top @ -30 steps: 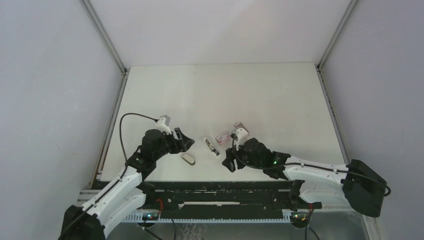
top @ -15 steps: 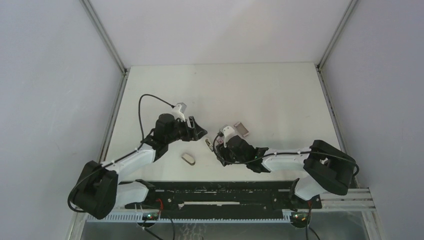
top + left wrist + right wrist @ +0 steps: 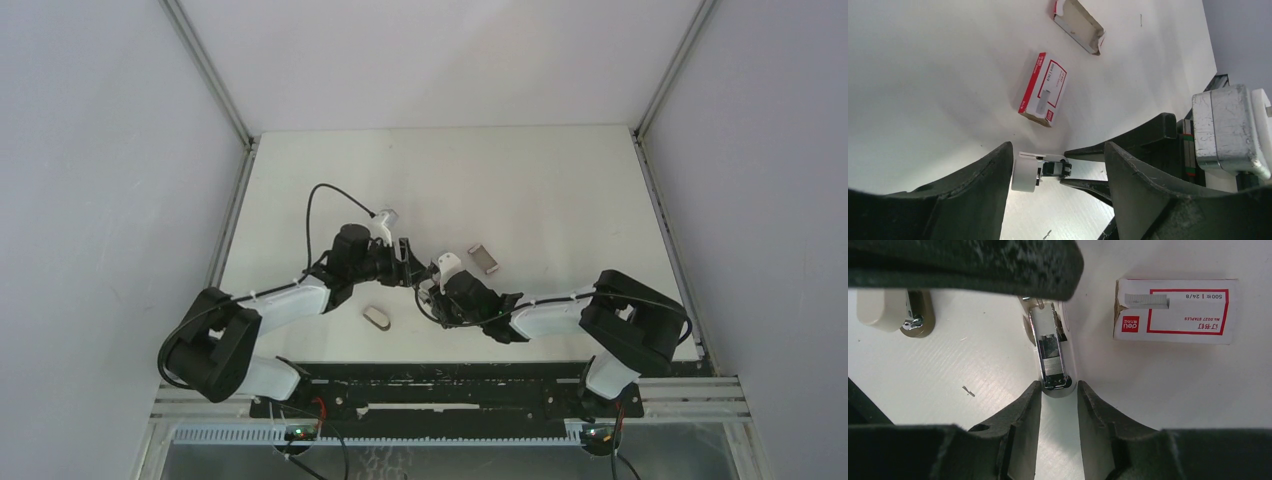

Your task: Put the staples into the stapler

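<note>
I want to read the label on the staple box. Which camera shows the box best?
The right wrist view: the staple box lies flat, close up, label fully visible. The left wrist view shows it smaller, at a slant. I cannot make it out in the top view.

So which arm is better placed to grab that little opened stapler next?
The right: the right pincer straddles the small white-and-chrome stapler, while the left pincer hangs open short of it.
</note>
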Available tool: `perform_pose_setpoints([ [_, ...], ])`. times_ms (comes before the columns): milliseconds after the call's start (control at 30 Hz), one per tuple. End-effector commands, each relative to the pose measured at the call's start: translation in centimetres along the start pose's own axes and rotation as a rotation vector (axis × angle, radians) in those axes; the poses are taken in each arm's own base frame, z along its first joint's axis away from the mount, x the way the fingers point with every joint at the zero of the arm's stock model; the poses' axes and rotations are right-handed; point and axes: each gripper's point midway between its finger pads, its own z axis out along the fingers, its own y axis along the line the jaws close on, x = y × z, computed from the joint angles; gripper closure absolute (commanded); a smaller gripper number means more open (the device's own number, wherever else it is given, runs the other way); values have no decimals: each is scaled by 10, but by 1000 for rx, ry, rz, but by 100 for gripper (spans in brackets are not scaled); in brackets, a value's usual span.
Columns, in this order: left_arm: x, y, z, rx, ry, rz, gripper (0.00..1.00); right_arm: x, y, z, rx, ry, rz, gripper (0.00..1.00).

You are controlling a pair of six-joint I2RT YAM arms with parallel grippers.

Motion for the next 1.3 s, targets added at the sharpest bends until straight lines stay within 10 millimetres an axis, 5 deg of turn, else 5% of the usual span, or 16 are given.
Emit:
perform_pose_setpoints([
  [0,-15,-25,4,90,-28,52,30,-18,2,4,16,-54,-12,69],
  [633,33,-38,4,109,8,-154,32,-15,3,7,13,-50,4,75],
  [1067,-11,-8,-39,-121,-201,-88,25,-30,24,-21,-87,-101,-113,38],
  [1267,-14,4,-55,-160,-242,-113,23,-34,20,-11,-56,-73,-170,39],
])
